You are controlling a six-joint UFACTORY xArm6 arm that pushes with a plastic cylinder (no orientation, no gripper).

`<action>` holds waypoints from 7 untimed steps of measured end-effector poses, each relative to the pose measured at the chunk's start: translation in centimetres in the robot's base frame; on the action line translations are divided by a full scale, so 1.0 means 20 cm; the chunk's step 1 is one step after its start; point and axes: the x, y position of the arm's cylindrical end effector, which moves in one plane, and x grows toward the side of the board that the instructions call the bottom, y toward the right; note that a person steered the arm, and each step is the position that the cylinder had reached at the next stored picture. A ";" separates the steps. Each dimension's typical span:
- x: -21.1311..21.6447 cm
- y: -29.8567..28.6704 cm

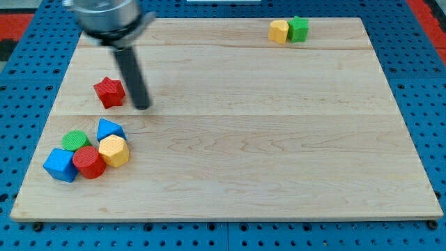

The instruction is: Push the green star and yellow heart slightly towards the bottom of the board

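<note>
The green star (299,28) and the yellow heart (279,31) sit touching side by side near the view's top right, the heart on the star's left. My tip (142,107) rests on the board far to their left, just right of a red star (109,91).
A cluster sits at the view's bottom left: a green round block (74,140), a blue triangle (109,129), a yellow hexagon block (113,150), a red round block (88,162) and a blue cube (60,164). The wooden board (244,139) lies on a blue pegboard.
</note>
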 end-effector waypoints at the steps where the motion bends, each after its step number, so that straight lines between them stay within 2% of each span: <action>1: -0.14 0.40; 2: -0.29 0.60; 3: -0.35 0.88; 5: -0.36 1.82; 6: -0.51 2.25; 7: -0.59 2.26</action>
